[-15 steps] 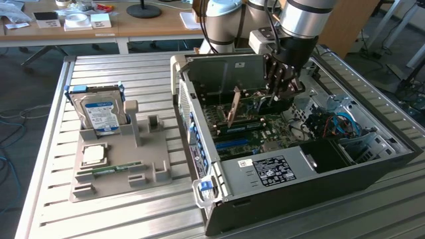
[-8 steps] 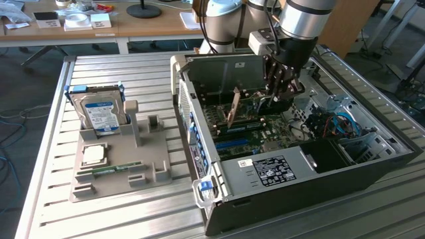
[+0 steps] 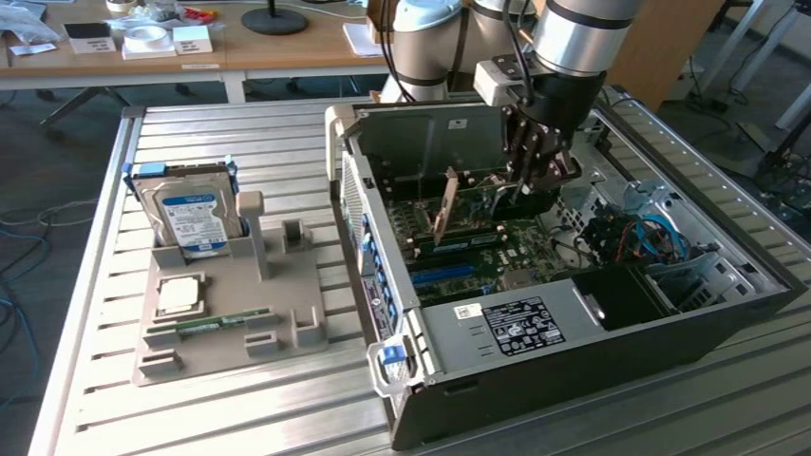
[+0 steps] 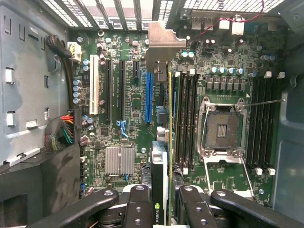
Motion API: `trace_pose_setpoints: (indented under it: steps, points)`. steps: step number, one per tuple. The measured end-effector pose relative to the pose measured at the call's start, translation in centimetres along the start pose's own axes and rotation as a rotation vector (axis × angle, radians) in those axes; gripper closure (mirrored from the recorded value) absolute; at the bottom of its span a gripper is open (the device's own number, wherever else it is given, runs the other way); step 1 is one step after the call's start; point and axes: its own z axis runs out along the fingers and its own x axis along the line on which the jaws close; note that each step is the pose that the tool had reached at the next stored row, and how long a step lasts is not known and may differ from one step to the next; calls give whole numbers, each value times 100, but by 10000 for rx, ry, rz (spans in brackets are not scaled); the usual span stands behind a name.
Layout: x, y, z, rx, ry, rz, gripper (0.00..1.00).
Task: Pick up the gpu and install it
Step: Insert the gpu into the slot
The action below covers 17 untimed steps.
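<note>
- The gpu is gripped edge-on by the gripper, above the motherboard.
- Risk: if lowered off the blue slot, its edge may be jammed against the RAM slots.

The thin green gpu card with silver end bracket shows edge-on, faces hidden, its near end cut off at the picture's edge between 2 black gripper fingers. Print on the silver hard drive's blue-white label is unreadably small.
</note>
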Motion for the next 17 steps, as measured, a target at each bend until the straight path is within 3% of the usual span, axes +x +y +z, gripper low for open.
trace_pose_setpoints:
  steps: [17]
  points:
    - [26, 47, 7, 21, 0, 69, 73]
